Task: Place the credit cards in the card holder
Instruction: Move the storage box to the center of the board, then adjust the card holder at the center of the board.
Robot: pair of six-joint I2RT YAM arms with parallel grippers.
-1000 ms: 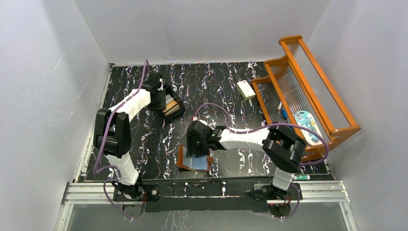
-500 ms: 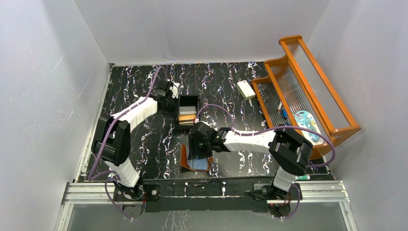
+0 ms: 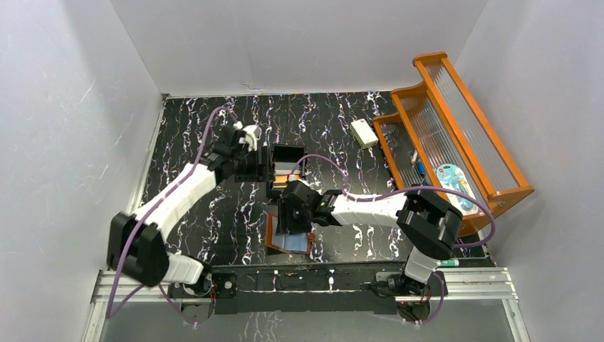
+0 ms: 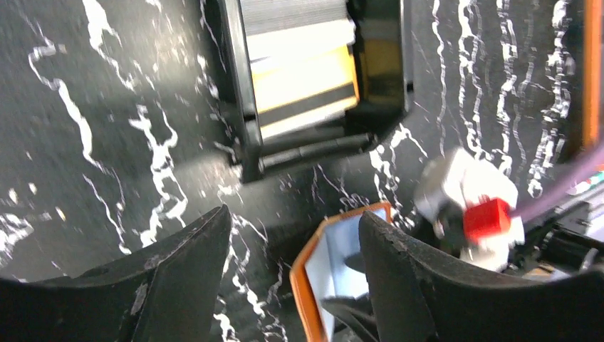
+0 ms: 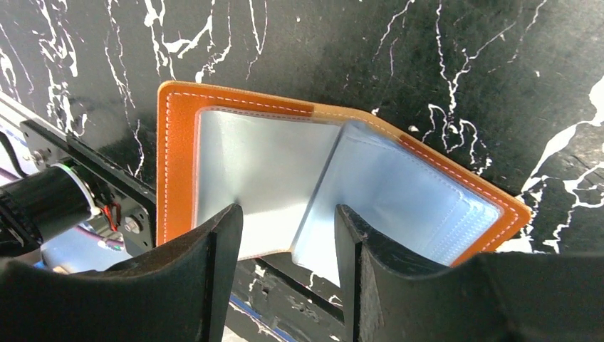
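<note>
The card holder [image 5: 178, 164] is an orange-brown leather wallet lying open near the table's front edge [image 3: 273, 236], its pale blue-grey slots facing up. My right gripper [image 5: 287, 210] is open just above it, its fingers either side of the middle fold, also seen from above [image 3: 292, 217]. The credit cards [image 4: 303, 68], white, orange and grey, stand stacked in a black box [image 3: 286, 158]. My left gripper [image 4: 293, 214] is open and empty, hovering beside the box [image 3: 256, 169], with a corner of the wallet [image 4: 335, 260] showing between its fingers.
A white block with a red mark [image 3: 364, 132] lies at the back right. An orange wooden rack [image 3: 456, 135] holding small items fills the right side. White walls enclose the table.
The black box of cards has shifted right, closer to the wallet. My left gripper has followed it right and nearer. The right gripper stays over the wallet.
</note>
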